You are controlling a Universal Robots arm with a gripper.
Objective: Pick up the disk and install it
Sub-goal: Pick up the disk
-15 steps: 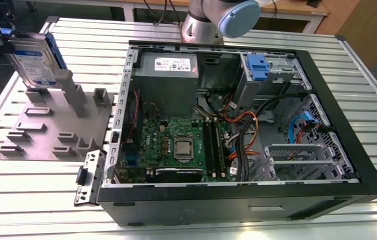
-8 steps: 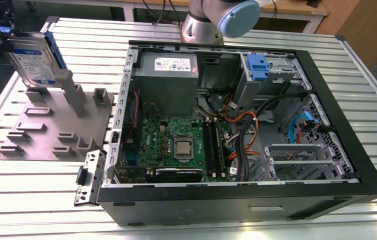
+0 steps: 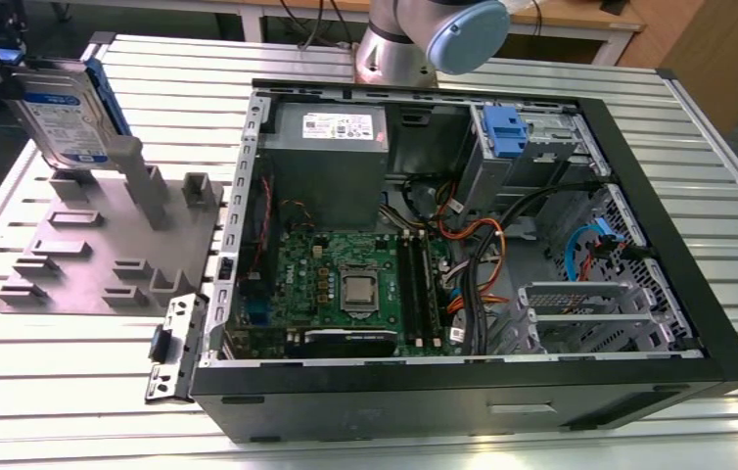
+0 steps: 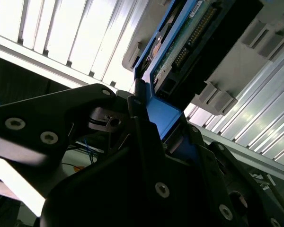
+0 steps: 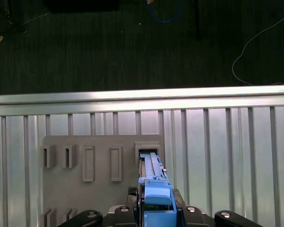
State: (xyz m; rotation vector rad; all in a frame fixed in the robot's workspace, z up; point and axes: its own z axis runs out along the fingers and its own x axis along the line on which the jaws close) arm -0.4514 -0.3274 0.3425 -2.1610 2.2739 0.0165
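The disk (image 3: pixel 67 113), silver with a white-and-blue label and blue rails, stands on edge at the exterior view's far left, over the back corner of the grey holder plate (image 3: pixel 82 264). My gripper (image 3: pixel 4 59) grips its upper end, shut on the blue rail. In the first wrist view the disk (image 5: pixel 154 184) runs from the gripper (image 5: pixel 156 210) down to a slot (image 5: pixel 149 153) in the holder plate (image 5: pixel 99 142). I cannot tell whether its lower end still sits in that slot. The second wrist view shows the disk's circuit-board side (image 4: pixel 189 47) and blue rail between the black fingers (image 4: pixel 146 142).
An open computer case (image 3: pixel 682 294) lies on the slatted metal table to the exterior view's right of the plate. Inside are a grey power supply (image 3: pixel 330 147), a motherboard (image 3: pixel 343 284), cables, and a drive bay with a blue latch (image 3: pixel 505 132). The arm's base (image 3: pixel 402 44) stands behind the case.
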